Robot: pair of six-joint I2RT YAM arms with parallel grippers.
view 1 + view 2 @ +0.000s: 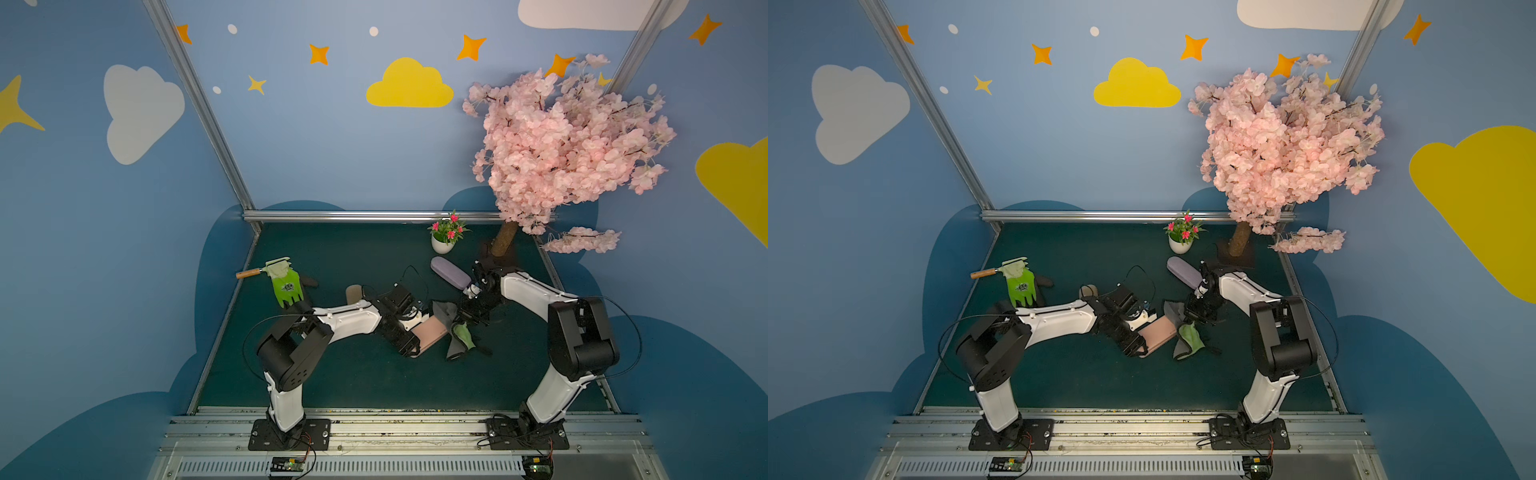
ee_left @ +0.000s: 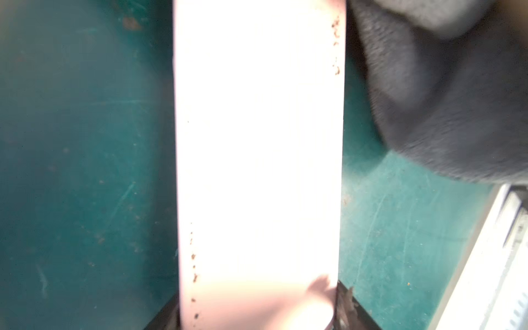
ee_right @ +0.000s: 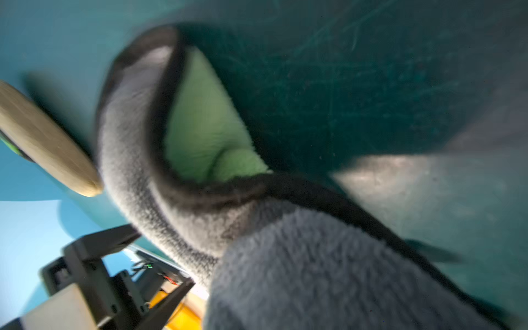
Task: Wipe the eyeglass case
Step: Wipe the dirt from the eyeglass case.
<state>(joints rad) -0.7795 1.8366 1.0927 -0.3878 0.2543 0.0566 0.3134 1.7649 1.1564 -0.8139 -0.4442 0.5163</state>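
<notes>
We are in the wiping step. Our left pincer (image 1: 415, 340) is clamped across one end of the pink case (image 1: 433, 332), holding it low over the worktop (image 1: 353, 374); whether it rests there we cannot tell. Our right pincer (image 1: 464, 321) is closed on the cloth (image 1: 455, 351), which hangs at the case's free end, against its edge. In the left wrist view brown specks (image 2: 335, 43) dot both long edges of the case. Next, we judge, the cloth must be dragged along the case, pressed onto those edges, with the case gripped firmly.
</notes>
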